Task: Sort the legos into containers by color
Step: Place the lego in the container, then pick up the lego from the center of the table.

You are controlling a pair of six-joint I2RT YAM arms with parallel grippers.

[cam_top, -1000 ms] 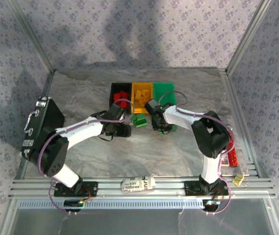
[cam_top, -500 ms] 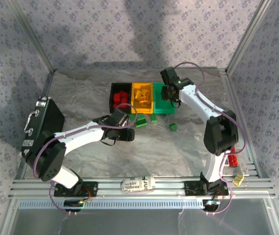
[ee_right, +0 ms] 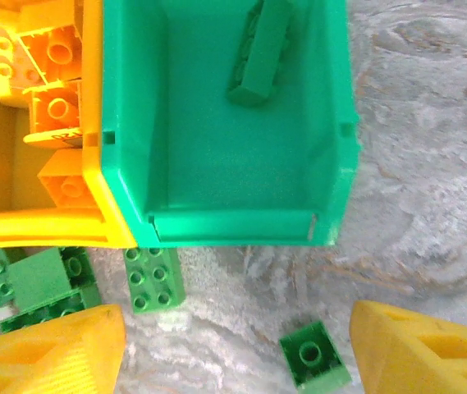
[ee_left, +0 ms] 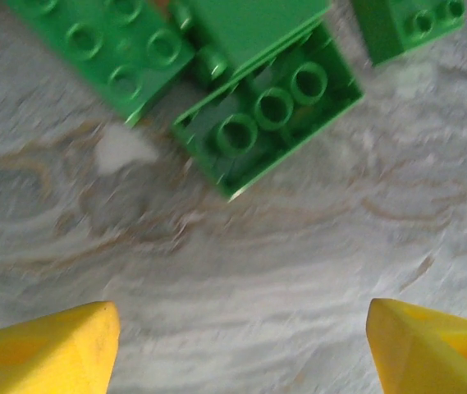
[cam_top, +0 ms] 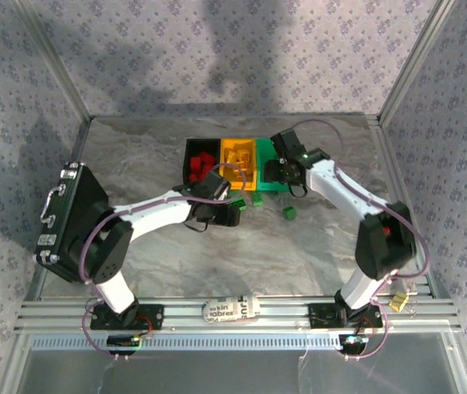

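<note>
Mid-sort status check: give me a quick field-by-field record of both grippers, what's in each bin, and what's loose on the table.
left gripper: open, empty, over loose green bricks on the table
right gripper: open, empty, at the front of the green bin
green bin contents: one green brick
orange bin: several orange bricks
black bin: red bricks
unsorted: green bricks on the table in front of the bins

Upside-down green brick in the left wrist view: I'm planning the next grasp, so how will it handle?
The upside-down brick looks like hard, hollow plastic, so it is probably stiff and light. Its flat sides suggest it slides rather than rolls.
</note>
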